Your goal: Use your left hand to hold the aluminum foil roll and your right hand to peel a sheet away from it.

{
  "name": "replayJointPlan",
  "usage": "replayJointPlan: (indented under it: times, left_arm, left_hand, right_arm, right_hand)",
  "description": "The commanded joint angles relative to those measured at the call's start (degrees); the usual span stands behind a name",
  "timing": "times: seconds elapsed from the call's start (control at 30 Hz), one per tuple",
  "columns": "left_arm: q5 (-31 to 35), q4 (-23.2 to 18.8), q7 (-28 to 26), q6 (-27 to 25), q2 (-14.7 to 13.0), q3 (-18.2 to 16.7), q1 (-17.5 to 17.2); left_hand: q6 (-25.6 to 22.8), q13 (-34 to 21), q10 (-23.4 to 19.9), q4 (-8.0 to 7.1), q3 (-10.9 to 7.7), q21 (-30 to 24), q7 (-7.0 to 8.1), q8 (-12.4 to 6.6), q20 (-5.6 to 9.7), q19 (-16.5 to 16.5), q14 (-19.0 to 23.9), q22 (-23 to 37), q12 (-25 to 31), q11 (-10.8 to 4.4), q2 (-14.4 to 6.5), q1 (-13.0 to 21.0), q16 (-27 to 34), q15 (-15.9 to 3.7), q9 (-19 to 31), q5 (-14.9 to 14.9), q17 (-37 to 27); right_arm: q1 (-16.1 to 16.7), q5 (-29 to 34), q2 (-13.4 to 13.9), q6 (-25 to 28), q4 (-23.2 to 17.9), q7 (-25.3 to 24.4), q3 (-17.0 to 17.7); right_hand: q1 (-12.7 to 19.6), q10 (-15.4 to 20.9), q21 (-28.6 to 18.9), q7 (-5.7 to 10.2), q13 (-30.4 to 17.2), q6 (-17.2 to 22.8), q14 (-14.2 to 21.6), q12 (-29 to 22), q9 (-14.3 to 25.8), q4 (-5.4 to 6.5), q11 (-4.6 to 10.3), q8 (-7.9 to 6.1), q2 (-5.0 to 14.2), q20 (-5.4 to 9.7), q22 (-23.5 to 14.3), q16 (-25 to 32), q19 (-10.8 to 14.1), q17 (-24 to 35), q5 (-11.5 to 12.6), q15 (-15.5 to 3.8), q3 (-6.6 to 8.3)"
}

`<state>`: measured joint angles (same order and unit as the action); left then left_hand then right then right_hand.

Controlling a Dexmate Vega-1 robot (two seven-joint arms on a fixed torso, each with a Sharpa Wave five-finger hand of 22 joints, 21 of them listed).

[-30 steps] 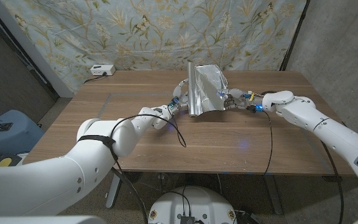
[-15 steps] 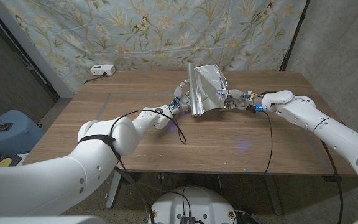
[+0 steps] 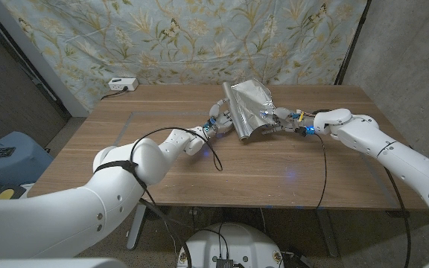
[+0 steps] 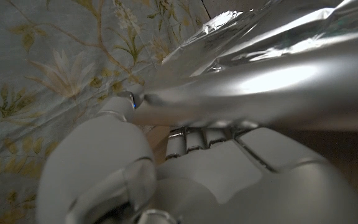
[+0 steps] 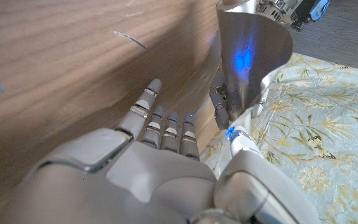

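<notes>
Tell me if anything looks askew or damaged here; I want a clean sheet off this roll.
The aluminum foil roll leans in the left hand rather than standing upright. The pulled-out foil sheet, pinched by the right hand, looks crinkled and curled, not flat. No tear is visible. Nothing else stands out.

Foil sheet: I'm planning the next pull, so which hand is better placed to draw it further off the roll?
Probably the right hand: it pinches the foil sheet at its free edge, on the side away from the roll. The left hand grips the roll, steadying it.
</notes>
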<state>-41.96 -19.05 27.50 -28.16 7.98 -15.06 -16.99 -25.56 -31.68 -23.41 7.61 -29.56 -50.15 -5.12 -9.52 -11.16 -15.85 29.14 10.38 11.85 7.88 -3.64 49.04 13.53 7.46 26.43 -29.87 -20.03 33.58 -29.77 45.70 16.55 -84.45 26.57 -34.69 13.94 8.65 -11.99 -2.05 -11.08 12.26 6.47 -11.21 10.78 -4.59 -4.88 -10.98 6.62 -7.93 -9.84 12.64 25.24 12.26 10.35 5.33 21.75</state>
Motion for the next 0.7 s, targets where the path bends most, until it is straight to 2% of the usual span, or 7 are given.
replayJointPlan:
  times: [0.03,0.3,0.4,0.57,0.7]
  left_arm:
    - [5.9,-0.2,1.9,-1.1,0.8,-4.2,-0.2]
    - [6.7,-0.3,3.6,-2.4,0.6,-4.6,0.0]
    - [6.1,-0.3,5.7,-4.1,0.1,-3.5,0.3]
    - [3.1,-0.8,10.9,-8.4,-2.1,1.6,1.3]
    - [-1.0,-2.0,12.1,-11.7,-3.7,5.9,1.5]
  left_hand:
    - [-0.2,0.1,0.2,0.02,0.15,0.0,0.12,-0.42,-0.29,0.1,-0.4,0.2,0.0,-0.07,0.4,-0.2,-0.3,0.06,-0.3,0.2,0.0]
    - [-0.3,0.4,-0.1,-0.02,0.10,0.1,0.36,-0.71,-0.31,-0.1,0.1,0.2,0.1,-0.13,0.1,-0.5,-0.1,0.00,-1.0,0.5,0.2]
    - [-0.4,0.5,-0.3,-0.07,0.10,0.1,0.44,-0.81,-0.30,-0.1,0.2,0.2,0.2,-0.30,0.0,-0.7,-0.1,0.06,-1.3,0.6,0.3]
    - [-0.8,0.8,-0.6,-0.06,0.06,0.2,0.06,-1.01,-0.15,-0.2,0.3,0.2,0.3,-0.25,-0.1,-0.9,-0.1,0.04,-1.9,0.8,0.5]
    - [-1.9,1.1,-1.5,0.11,0.02,0.2,-0.44,-1.41,0.14,-0.6,0.6,0.2,0.6,-0.39,-0.1,-1.1,0.0,-0.25,-2.5,1.0,0.8]
  right_arm:
    - [0.8,-0.3,0.7,0.0,-1.4,-0.5,0.4]
    - [1.3,-0.4,1.0,-0.1,-2.2,-0.7,0.5]
    - [1.4,-0.5,1.3,0.2,-2.7,-1.0,0.7]
    - [1.2,-0.3,1.7,0.3,-3.3,-0.9,0.7]
    - [0.9,-0.2,1.5,0.2,-3.0,-0.4,0.5]
  right_hand:
    - [0.2,-0.1,0.2,0.00,-0.3,0.1,0.5,-0.1,0.1,-0.30,-0.27,-0.04,0.44,-0.37,-0.2,-0.1,0.3,0.0,0.2,0.09,0.08]
    - [0.2,0.0,0.2,-0.09,-0.3,0.2,0.5,-0.2,0.1,-0.35,-0.28,-0.09,0.53,-0.31,-0.2,-0.1,0.3,0.0,0.2,0.03,0.08]
    - [0.3,0.1,0.2,-0.25,-0.3,0.4,0.6,-0.2,0.1,-0.42,-0.28,-0.17,0.54,-0.27,-0.2,0.0,0.4,0.0,0.2,-0.03,0.09]
    - [0.4,0.2,0.2,-0.36,-0.3,0.6,0.8,-0.2,0.1,-0.52,-0.17,-0.23,0.58,-0.20,-0.2,0.0,0.5,0.0,0.2,-0.13,0.12]
    - [0.4,0.3,0.2,-0.35,-0.3,0.6,0.8,-0.3,0.1,-0.58,-0.17,-0.23,0.58,-0.17,-0.2,0.0,0.6,0.0,0.2,-0.16,0.11]
